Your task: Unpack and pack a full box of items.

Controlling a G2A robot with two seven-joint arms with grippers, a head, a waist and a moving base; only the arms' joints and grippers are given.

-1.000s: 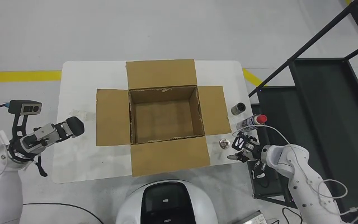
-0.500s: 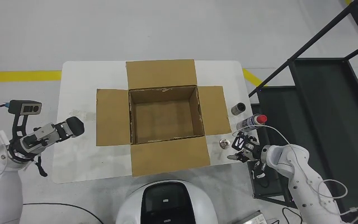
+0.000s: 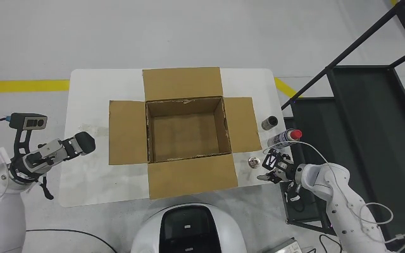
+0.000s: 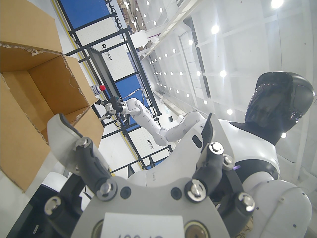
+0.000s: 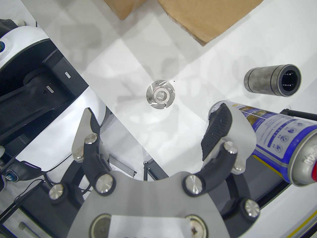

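Top view: the table [image 3: 88,95] carries an open box [image 3: 186,136], flaps spread, interior bare. Beside its right flap lie a spray can [image 3: 283,137], a metal sleeve [image 3: 270,121] and a small disc [image 3: 253,162], apparently unpacked for repacking. The right jaws stand released near the disc; the left jaws are released, left of the box.

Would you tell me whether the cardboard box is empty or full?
Empty: the box shows a bare cardboard floor, its four flaps folded out flat.
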